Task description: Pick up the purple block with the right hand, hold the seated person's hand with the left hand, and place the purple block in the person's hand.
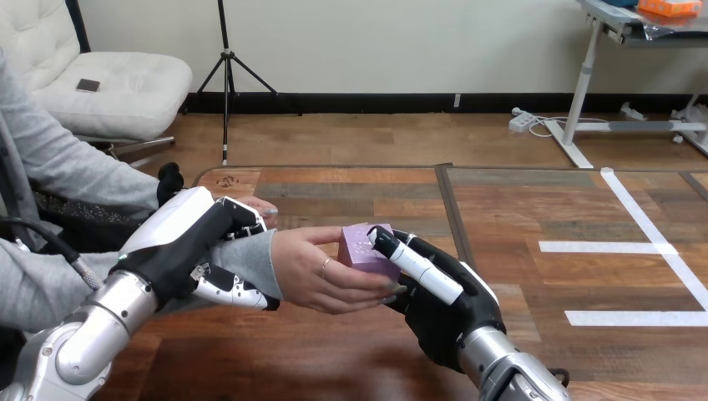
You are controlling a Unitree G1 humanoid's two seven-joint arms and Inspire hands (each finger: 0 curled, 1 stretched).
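Observation:
A purple block is at the fingertips of the person's hand, which reaches in from the left with its palm turned away from me. My right hand comes from the lower right; its thumb and fingers still pinch the block's right side. My left hand wraps the person's wrist at the grey sleeve, fingers on its far side and thumb along its near side. The person's thumb and fingertips touch the block too.
The wooden table stretches to the right, marked with white tape lines. A dark seam runs down the table's middle.

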